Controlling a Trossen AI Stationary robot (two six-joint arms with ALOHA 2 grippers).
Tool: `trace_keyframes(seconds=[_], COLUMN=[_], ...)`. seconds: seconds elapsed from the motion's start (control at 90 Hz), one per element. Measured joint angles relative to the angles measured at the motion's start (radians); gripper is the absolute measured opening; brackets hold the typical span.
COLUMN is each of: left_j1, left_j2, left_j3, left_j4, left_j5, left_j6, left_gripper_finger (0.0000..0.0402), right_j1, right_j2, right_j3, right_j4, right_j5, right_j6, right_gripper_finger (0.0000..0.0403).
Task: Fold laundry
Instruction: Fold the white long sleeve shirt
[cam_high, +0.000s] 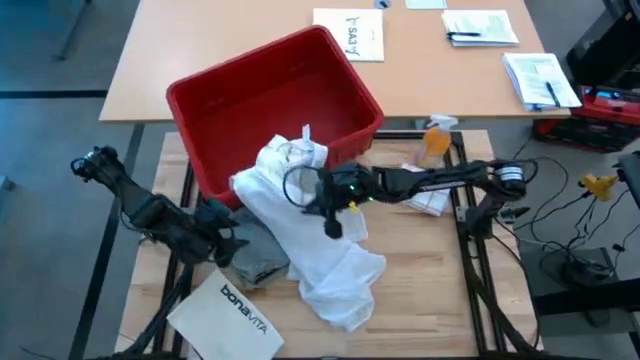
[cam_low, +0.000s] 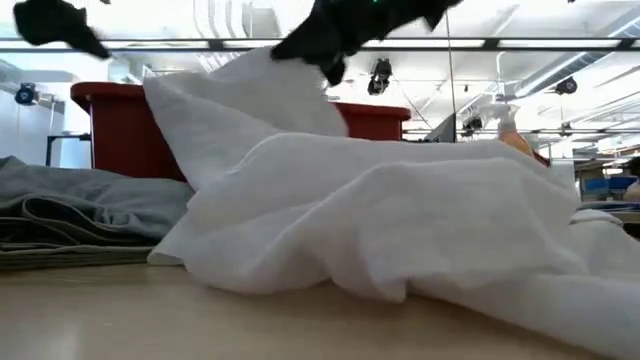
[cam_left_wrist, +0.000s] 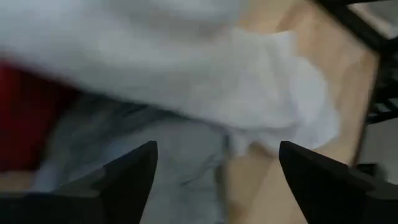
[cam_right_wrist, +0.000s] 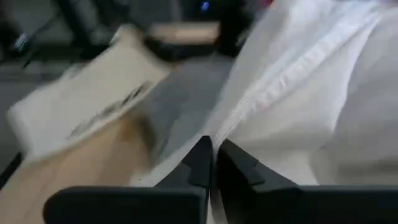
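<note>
right tool (cam_right_wrist: 211, 163) pinching white shirt (cam_high: 330, 262), left tool (cam_left_wrist: 214, 174) open beside grey T-shirt (cam_high: 255, 255)

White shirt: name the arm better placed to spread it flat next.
Right, probably. The right hand is shut on the white shirt, above its middle. The left hand is open beside the grey T-shirt, holding nothing.

You are looking down on a pale wood counter (cam_high: 430, 290) framed by black rails. At 12 o'clock a second, tan counter (cam_high: 230, 40) carries printed papers (cam_high: 352, 33), with more sheets (cam_high: 480, 27) toward 1 o'clock. Grey floor (cam_high: 50, 140) spreads out at 9 o'clock, and cables (cam_high: 570, 250) trail at 3 o'clock. From counter height you see ceiling lights (cam_low: 230, 20) and long beams overhead.
</note>
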Motion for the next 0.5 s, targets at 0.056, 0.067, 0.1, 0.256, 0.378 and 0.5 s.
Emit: trace_keyframes(seconds=[0.056, 0.067, 0.1, 0.256, 0.378, 0.5], left_j1=[0.003, 0.004, 0.006, 0.026, 0.051, 0.081], left_j2=[-0.037, -0.044, -0.066, -0.15, -0.179, -0.181], left_j3=[-0.022, -0.025, -0.038, -0.106, -0.161, -0.214], left_j4=[-0.057, -0.065, -0.079, -0.08, -0.071, -0.036], left_j5=[0.0, 0.0, 0.001, -0.009, -0.025, -0.05], left_j6=[-0.024, -0.027, -0.033, -0.025, -0.052, -0.049], left_gripper_finger=[0.0312, 0.0311, 0.0311, 0.031, 0.031, 0.031], right_j1=[0.033, 0.04, 0.059, 0.136, 0.207, 0.245], right_j2=[-0.046, -0.056, -0.084, -0.2, -0.293, -0.393], right_j3=[-0.001, -0.001, -0.001, -0.032, -0.119, -0.253], right_j4=[-0.1, -0.119, -0.179, -0.446, -0.553, -0.56], right_j5=[-0.026, -0.035, -0.068, -0.192, -0.145, -0.123], right_j6=[-0.005, -0.005, 0.001, 0.09, 0.182, 0.301], right_gripper_finger=[0.0002, 0.0002, 0.0002, 0.0, 0.0, 0.0])
